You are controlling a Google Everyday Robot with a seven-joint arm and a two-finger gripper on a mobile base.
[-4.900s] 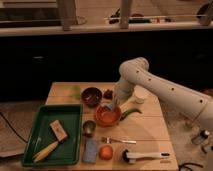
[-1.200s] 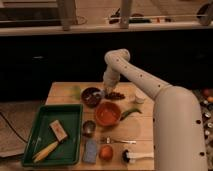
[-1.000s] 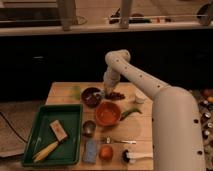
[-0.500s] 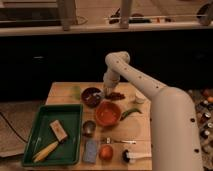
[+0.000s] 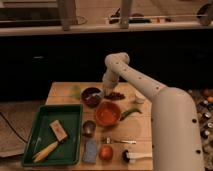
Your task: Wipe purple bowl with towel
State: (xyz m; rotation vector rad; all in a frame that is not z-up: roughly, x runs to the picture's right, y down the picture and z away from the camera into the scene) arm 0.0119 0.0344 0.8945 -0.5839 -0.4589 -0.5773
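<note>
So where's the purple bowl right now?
The purple bowl sits near the table's back edge, just behind the orange bowl, with the gripper right beside it.

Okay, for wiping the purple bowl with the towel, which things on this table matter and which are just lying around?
Job: purple bowl; gripper beside the bowl's right rim. I cannot make out the towel.

Lying about: orange bowl, metal cup, green tray holding a corn cob, grey-blue block.
</note>
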